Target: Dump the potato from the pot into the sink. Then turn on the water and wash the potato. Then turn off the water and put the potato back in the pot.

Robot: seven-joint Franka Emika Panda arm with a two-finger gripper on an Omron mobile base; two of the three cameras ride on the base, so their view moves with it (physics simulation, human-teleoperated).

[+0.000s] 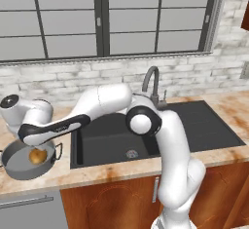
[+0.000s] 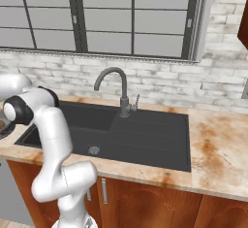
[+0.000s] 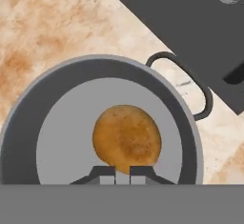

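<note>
In the hand view the golden-brown potato [image 3: 126,139] lies in the middle of the grey pot [image 3: 57,137], seen from straight above. My gripper [image 3: 122,174] is nearly shut, its two dark tips close together just at the potato's near edge, and the potato's near end shows in the narrow gap between them. From the left base view the pot [image 1: 17,167] stands on the counter left of the sink [image 1: 112,140], with the potato [image 1: 38,156] inside it and my arm stretched over it. The sink [image 2: 145,139] is dark and dry, and no water runs from the faucet [image 1: 151,79].
One dark loop handle [image 3: 198,87] of the pot points toward the sink's corner. The gooseneck faucet [image 2: 118,89] with its side lever stands behind the basin, under the window. A round drain [image 1: 131,153] sits in the basin floor. Bare counter [image 2: 218,144] lies right of the sink.
</note>
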